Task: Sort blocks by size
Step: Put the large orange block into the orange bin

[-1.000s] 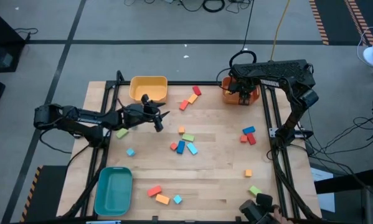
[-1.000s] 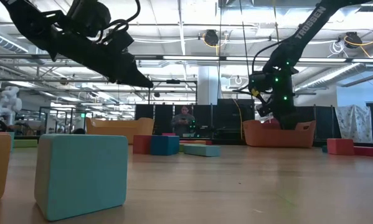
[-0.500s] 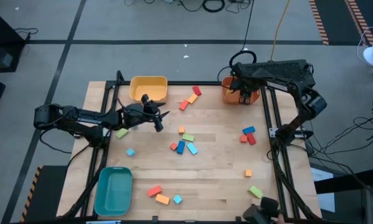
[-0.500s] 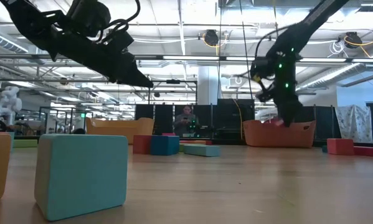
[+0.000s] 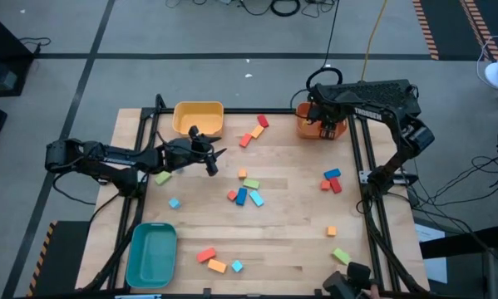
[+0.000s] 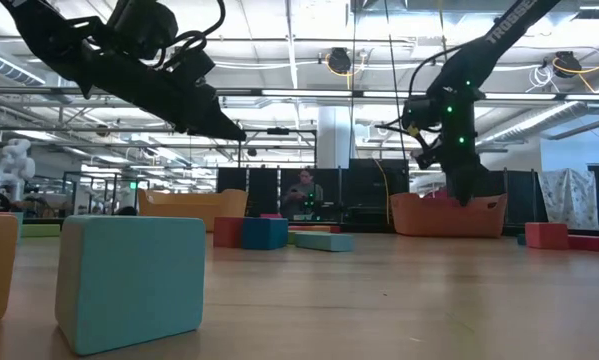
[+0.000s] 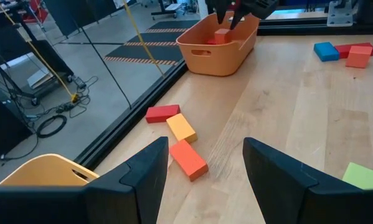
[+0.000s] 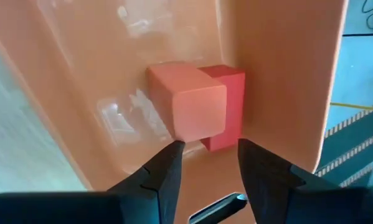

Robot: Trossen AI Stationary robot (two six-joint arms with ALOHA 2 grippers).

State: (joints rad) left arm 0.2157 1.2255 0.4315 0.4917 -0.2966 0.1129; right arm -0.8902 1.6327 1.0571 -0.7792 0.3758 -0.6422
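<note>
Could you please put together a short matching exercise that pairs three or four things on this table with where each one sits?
Things:
1. yellow plastic bin
2. teal plastic bin
3. orange plastic bin
4. light green flat block

Places:
A. under the right gripper, at the table's far right corner
B. near left corner of the table
C. far edge, just beyond the left gripper
D. near right corner, beside the frame rail

Pairs: 1-C, 2-B, 3-A, 4-D
</note>
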